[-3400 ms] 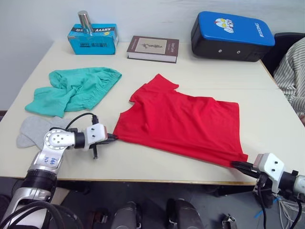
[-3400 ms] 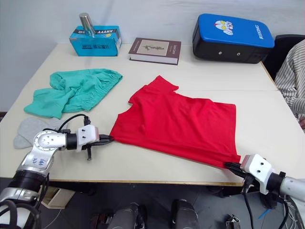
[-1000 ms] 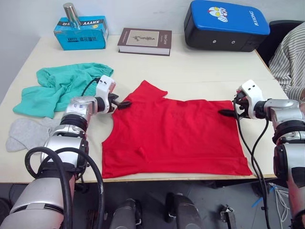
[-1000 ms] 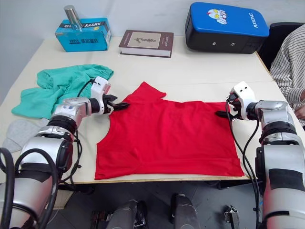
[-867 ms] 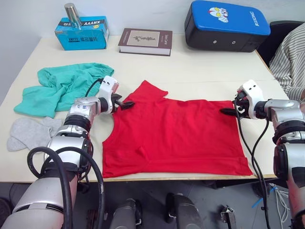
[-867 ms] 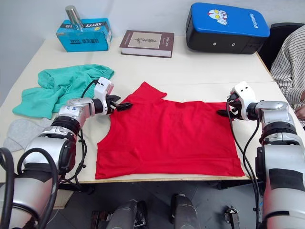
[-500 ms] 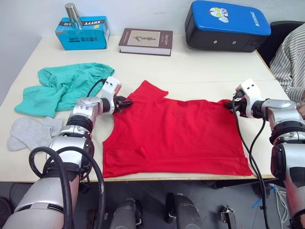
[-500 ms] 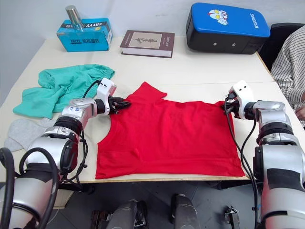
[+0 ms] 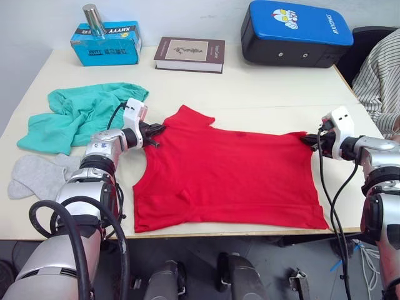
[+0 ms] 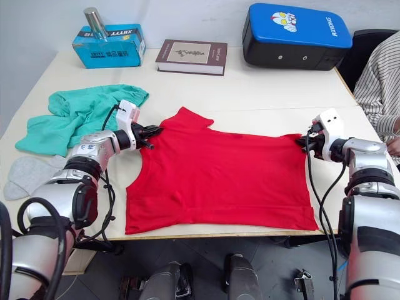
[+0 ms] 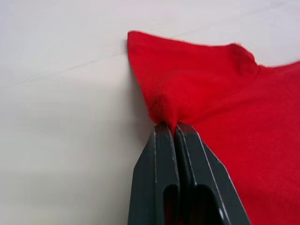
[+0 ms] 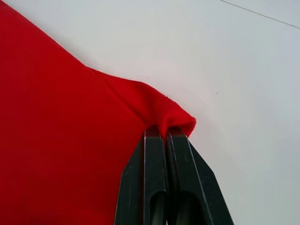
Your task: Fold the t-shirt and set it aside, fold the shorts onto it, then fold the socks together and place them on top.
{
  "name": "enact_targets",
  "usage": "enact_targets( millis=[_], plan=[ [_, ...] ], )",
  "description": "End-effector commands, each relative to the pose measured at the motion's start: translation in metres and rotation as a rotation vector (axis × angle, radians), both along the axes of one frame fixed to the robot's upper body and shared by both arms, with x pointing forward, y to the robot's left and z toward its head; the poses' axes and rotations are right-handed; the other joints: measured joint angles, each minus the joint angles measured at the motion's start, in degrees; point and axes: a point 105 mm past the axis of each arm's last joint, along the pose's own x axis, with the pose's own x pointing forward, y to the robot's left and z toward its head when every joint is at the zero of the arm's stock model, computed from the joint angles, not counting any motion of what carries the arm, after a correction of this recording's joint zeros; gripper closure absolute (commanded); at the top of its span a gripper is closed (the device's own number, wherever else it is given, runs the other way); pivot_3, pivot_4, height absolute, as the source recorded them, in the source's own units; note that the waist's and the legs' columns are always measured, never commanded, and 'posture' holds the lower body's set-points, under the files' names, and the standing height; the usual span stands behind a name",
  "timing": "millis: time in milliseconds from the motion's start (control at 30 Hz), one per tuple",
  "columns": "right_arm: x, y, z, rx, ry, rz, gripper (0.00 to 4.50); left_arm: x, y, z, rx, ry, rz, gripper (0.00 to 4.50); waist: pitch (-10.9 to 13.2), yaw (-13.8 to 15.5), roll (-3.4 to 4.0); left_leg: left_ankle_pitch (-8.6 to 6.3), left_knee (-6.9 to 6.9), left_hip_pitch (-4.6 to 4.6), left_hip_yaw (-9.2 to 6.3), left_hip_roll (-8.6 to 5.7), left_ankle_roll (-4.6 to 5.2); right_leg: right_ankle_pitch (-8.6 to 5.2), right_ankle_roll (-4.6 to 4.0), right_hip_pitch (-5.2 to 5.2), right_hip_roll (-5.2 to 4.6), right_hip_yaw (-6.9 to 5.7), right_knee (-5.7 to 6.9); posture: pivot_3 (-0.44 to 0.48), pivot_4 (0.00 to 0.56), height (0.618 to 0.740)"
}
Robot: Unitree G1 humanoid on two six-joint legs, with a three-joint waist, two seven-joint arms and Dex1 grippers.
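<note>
The red t-shirt [image 9: 225, 172] lies spread on the table's middle, stretched between both arms. My left gripper [image 9: 157, 129] is shut on the t-shirt [image 11: 197, 89] at its far left edge by the sleeve. My right gripper [image 9: 308, 138] is shut on the t-shirt [image 12: 61, 140] at its far right corner, pinching a small fold. The teal shorts [image 9: 81, 112] lie bunched at the table's left. The grey socks [image 9: 39, 175] rest near the front left edge.
A blue box with a metal can [image 9: 107, 44], a brown book [image 9: 189, 54] and a blue-and-black case [image 9: 294, 34] line the far edge. A person's striped sleeve [image 9: 381, 75] shows at the right beside a dark chair.
Both grippers have pulled outward with the t-shirt's far edge, the left one to the left, the right one to the right, drawing the cloth flatter. 3.4 s ago they held its near corners.
</note>
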Motion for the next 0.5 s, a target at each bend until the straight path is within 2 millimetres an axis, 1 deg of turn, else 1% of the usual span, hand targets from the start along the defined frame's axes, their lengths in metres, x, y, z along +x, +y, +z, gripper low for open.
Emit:
enact_targets(
  millis=[33,267,500],
  plan=[
    [-0.003,-0.01,0.021,0.009,-0.081,-0.001,4.5,-0.003,0.009,0.015,0.012,-0.084,-0.033,4.47,0.0,0.0,0.0,0.0,0.0,0.0,0.0,0.0,0.0,0.0,0.0,0.0,0.0,0.0,0.0,0.0,0.15,0.74],
    [-0.01,-0.018,0.025,0.043,-0.111,0.006,4.5,-0.011,0.017,0.023,0.105,-0.191,-0.092,4.47,0.0,0.0,0.0,0.0,0.01,0.0,0.0,0.01,0.0,0.0,0.0,-0.01,0.0,0.02,0.02,0.0,0.15,0.74],
    [-0.019,-0.021,0.02,0.106,-0.144,0.025,4.5,-0.023,0.026,0.024,0.122,-0.296,-0.12,4.47,0.0,0.0,0.0,0.0,0.05,0.0,-0.02,0.01,0.0,0.0,-0.01,-0.01,0.0,0.04,0.04,0.0,0.15,0.74]
  ],
)
